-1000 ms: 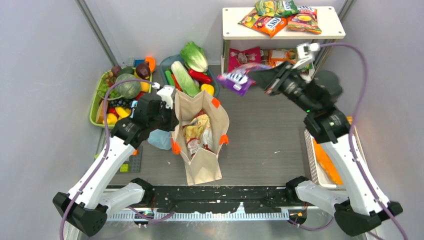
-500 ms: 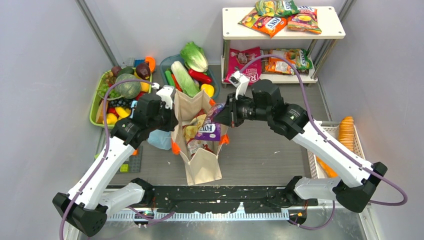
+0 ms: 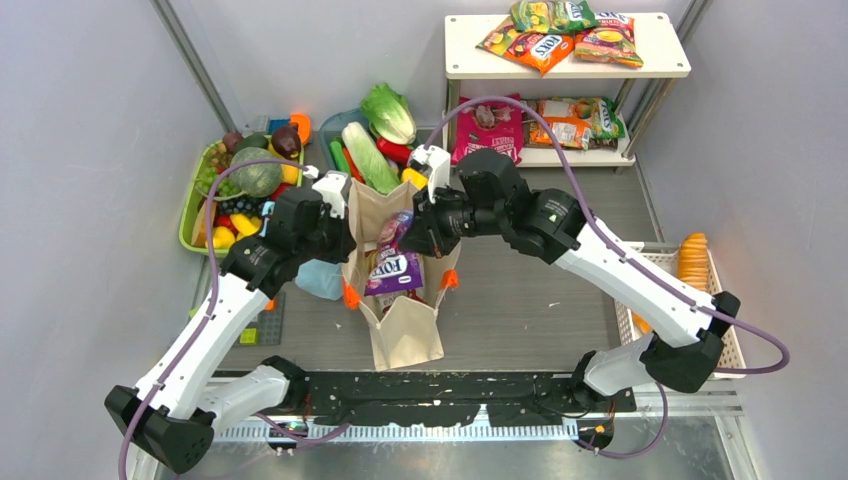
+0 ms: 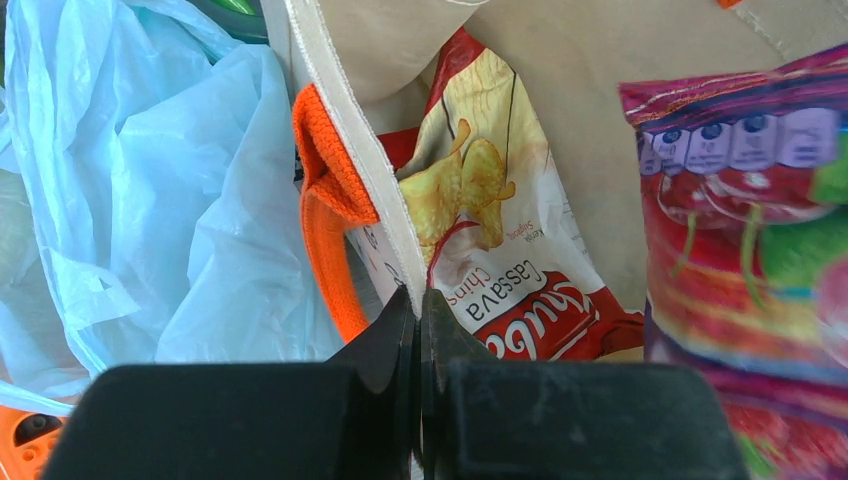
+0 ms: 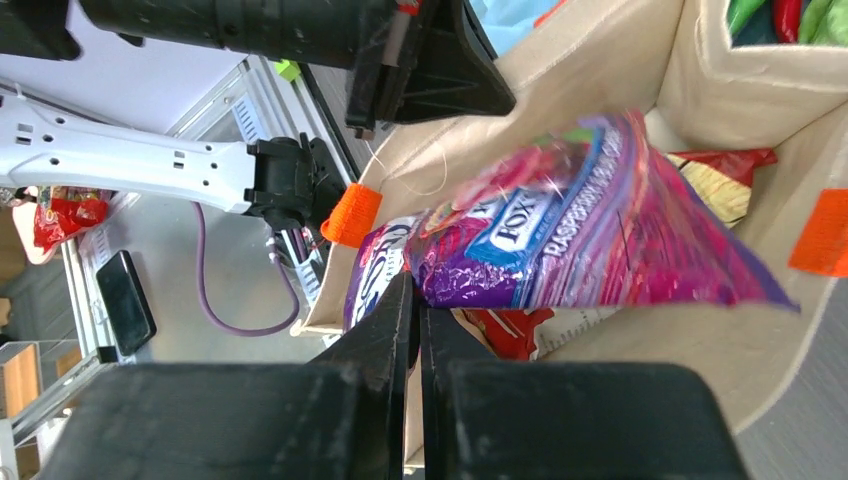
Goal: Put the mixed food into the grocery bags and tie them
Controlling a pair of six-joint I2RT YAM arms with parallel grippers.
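The right gripper (image 5: 415,288), closed tight on a purple snack packet (image 5: 585,240), holds it inside the mouth of the beige canvas tote (image 3: 405,335), whose rim the left gripper (image 4: 416,300) pinches firmly.

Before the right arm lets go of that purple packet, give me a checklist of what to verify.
1. The left gripper is shut on the tote rim, holding the mouth open: ok.
2. The right gripper is shut on the purple packet: ok.
3. The purple packet is between the tote's walls, not over the table: ok.
4. It is low enough to drop without catching the rim: cannot tell.
5. There is space above the cassava chips packet: cannot tell.
6. The blue plastic bag is outside the tote, clear of its mouth: ok.
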